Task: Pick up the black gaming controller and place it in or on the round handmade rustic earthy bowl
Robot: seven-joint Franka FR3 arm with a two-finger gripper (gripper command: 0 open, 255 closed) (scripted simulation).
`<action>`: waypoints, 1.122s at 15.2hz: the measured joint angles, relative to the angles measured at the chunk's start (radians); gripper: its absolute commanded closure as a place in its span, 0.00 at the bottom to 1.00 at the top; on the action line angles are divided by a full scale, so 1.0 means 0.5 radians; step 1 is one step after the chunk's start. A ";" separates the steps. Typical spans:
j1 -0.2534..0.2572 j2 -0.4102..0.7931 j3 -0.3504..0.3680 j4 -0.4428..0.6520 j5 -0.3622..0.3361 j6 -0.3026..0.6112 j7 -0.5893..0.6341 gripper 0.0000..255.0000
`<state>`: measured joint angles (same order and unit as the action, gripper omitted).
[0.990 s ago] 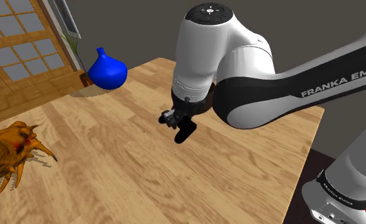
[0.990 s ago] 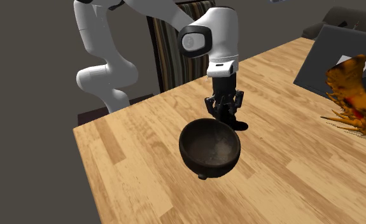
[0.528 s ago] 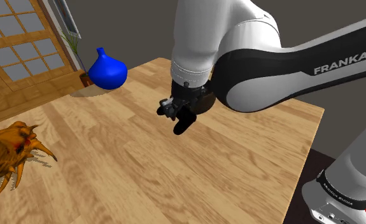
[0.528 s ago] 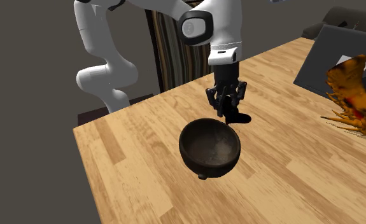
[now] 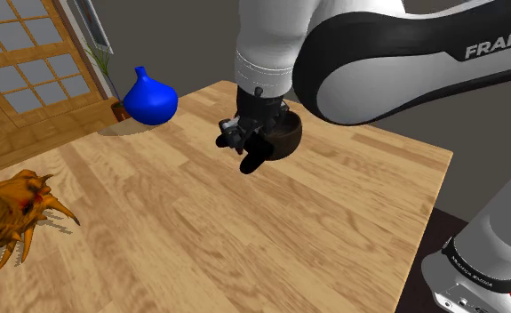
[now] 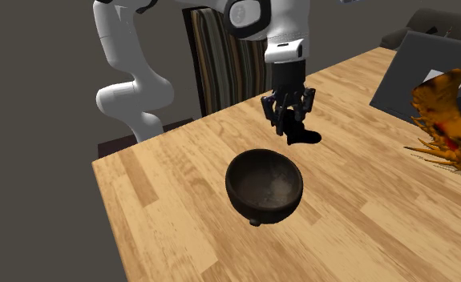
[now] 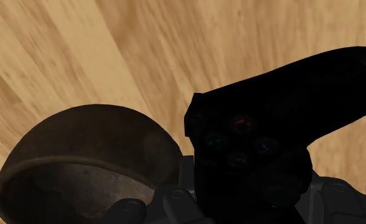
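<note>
The black gaming controller (image 5: 255, 159) hangs tilted in the air above the wooden table (image 5: 200, 231), with my gripper (image 5: 247, 145) shut on it. In the second exterior view the gripper (image 6: 290, 122) holds the controller (image 6: 302, 137) clear of the tabletop, just beyond the dark brown round bowl (image 6: 264, 184). The bowl (image 5: 286, 138) stands on the table close behind the hand in the shoulder view. In the wrist view the controller (image 7: 270, 121), with small coloured buttons on it, sits beside the bowl's rim (image 7: 79, 162).
A blue vase (image 5: 149, 98) stands at the table's far corner. An orange spiky creature figure (image 5: 9, 218) lies at the shoulder view's left edge, seen too as the figure (image 6: 443, 120). A dark slanted panel (image 6: 405, 72) rests behind it.
My gripper has risen with the controller, lifting it off the tabletop. In the second exterior view it has moved slightly farther from the bowl.
</note>
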<state>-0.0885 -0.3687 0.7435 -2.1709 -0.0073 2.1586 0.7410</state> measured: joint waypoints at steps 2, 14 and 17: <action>-0.002 -0.001 -0.012 0.055 0.002 -0.055 -0.015 1.00; -0.011 -0.048 -0.154 0.224 0.036 -0.259 -0.180 1.00; -0.031 -0.067 -0.272 0.175 0.051 -0.224 -0.324 1.00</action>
<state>-0.1041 -0.4022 0.6076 -2.0835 0.0183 2.0465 0.5789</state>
